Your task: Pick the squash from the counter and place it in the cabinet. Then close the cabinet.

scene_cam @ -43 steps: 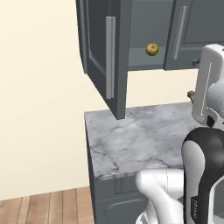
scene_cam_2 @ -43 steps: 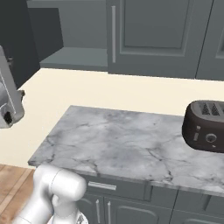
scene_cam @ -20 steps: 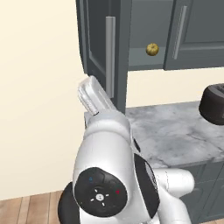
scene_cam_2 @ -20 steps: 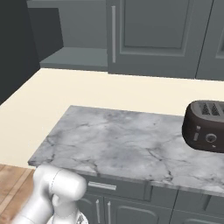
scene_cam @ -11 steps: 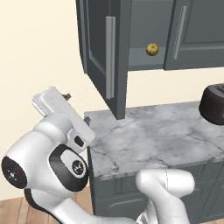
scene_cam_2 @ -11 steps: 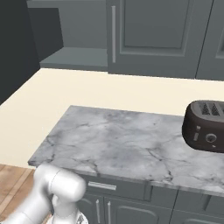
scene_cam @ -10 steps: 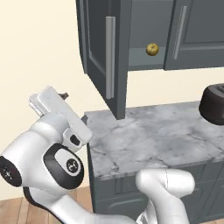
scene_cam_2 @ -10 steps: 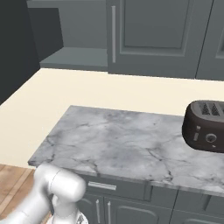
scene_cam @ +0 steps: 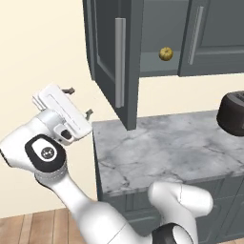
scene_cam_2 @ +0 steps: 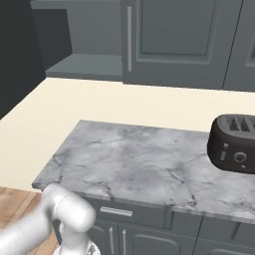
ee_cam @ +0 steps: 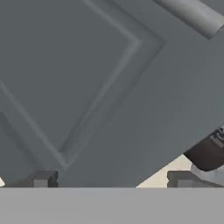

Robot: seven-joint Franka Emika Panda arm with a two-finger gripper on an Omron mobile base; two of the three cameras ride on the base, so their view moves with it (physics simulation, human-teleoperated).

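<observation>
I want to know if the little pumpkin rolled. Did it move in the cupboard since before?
No. The squash sits on the same spot of the cabinet shelf as earlier, just right of the open door's handle in the left base view.

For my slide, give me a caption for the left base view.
Squash sits inside the cabinet; open gripper faces the swung-out door.

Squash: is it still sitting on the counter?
No, the squash sits on the shelf inside the open cabinet, above the counter.
</observation>
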